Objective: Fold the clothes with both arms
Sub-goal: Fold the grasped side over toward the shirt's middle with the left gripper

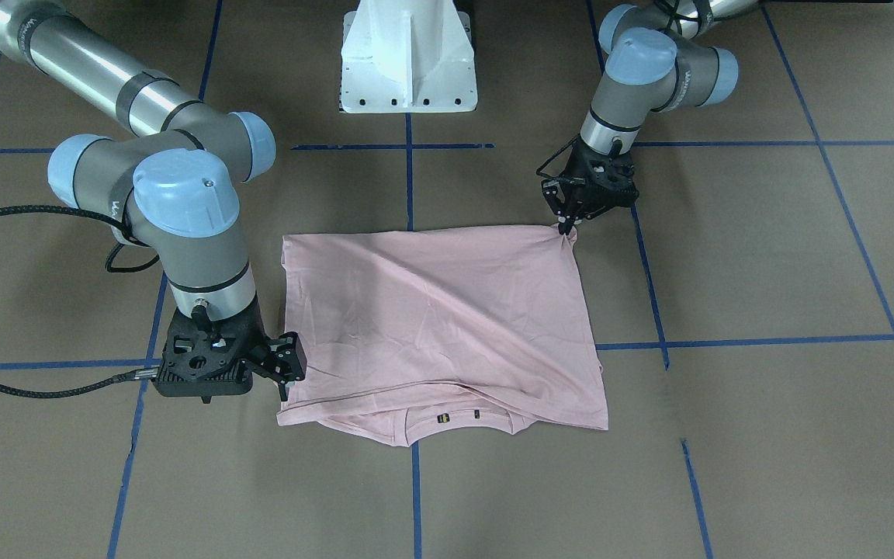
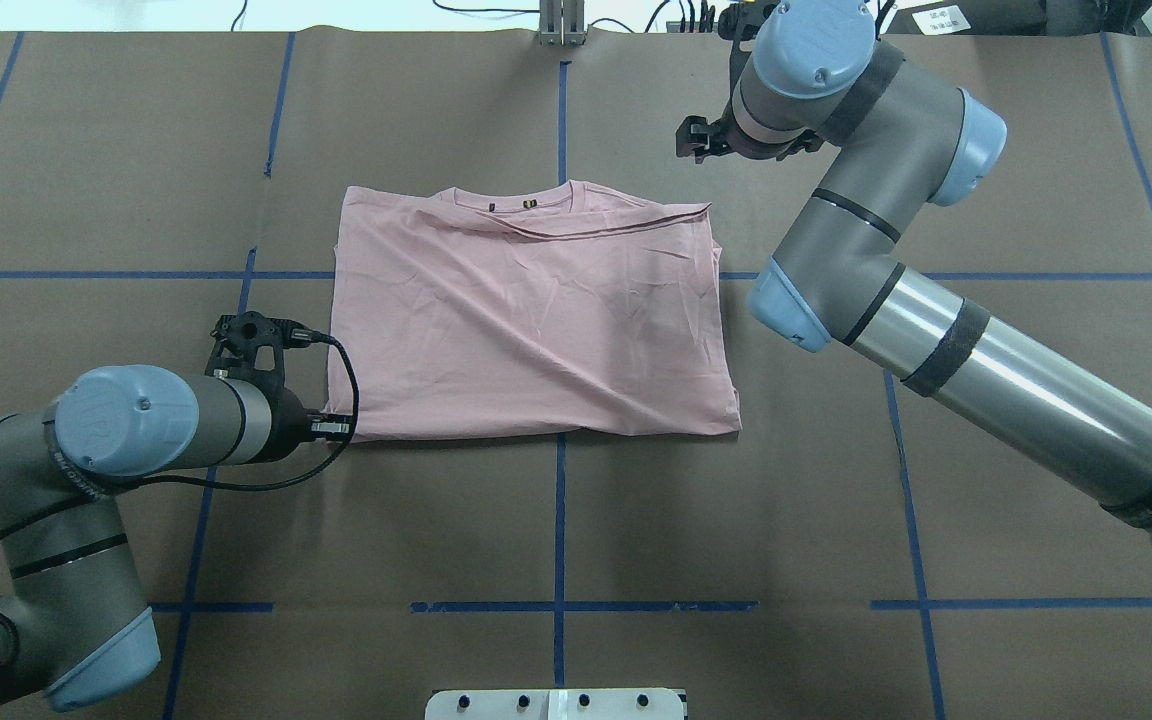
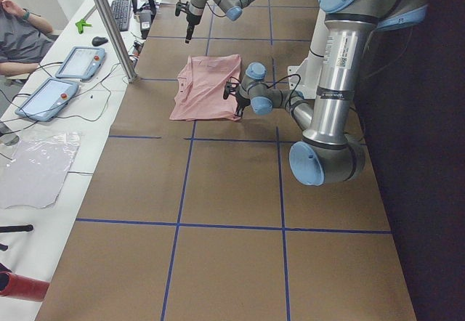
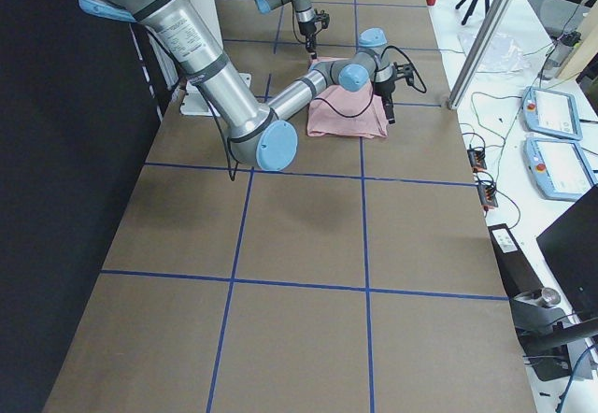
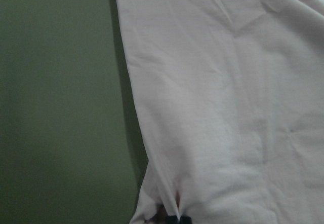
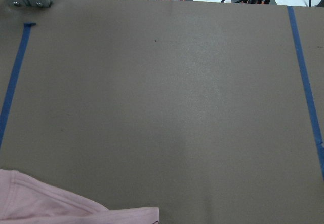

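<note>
The pale pink T-shirt (image 1: 439, 310) lies folded flat on the brown table, with the collar and its label on the side far from the robot. The print is hidden. The shirt also shows in the overhead view (image 2: 536, 320). My left gripper (image 1: 567, 227) is shut on the shirt's near-left corner. In the left wrist view its tips (image 5: 169, 218) pinch bunched fabric (image 5: 228, 107). My right gripper (image 2: 694, 140) hovers open and empty just off the far-right corner, also shown in the front view (image 1: 285, 380). The right wrist view shows only a shirt edge (image 6: 50, 209).
The white pedestal base (image 1: 408, 62) stands at the robot's side of the table. Blue tape lines (image 2: 559, 520) cross the brown paper. Cables and a metal post (image 2: 561, 25) sit at the far edge. A side table with tablets (image 3: 65, 74) and a seated person is beyond.
</note>
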Robot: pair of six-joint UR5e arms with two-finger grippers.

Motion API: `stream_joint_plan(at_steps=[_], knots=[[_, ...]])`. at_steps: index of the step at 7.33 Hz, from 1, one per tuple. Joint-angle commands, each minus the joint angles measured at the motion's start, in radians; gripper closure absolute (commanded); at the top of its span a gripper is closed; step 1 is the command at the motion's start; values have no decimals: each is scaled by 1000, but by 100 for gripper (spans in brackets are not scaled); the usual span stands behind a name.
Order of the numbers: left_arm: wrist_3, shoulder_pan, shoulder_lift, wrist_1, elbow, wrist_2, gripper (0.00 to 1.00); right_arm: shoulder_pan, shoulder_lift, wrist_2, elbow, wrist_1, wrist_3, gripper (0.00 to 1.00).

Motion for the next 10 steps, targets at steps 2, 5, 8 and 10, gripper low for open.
stream_joint_plan(at_steps=[2, 5, 8, 10], knots=[[315, -184, 37, -4, 52, -1, 100, 0, -3, -1, 0, 0, 0, 0], [502, -418, -293, -117, 506, -5, 100, 0, -5, -3, 0, 0, 9, 0], [514, -480, -641, -248, 1008, 49, 100, 0, -2, -10, 2, 0, 17, 0], [519, -483, -662, -317, 1063, 49, 54, -2, -2, -10, 9, 0, 18, 0]])
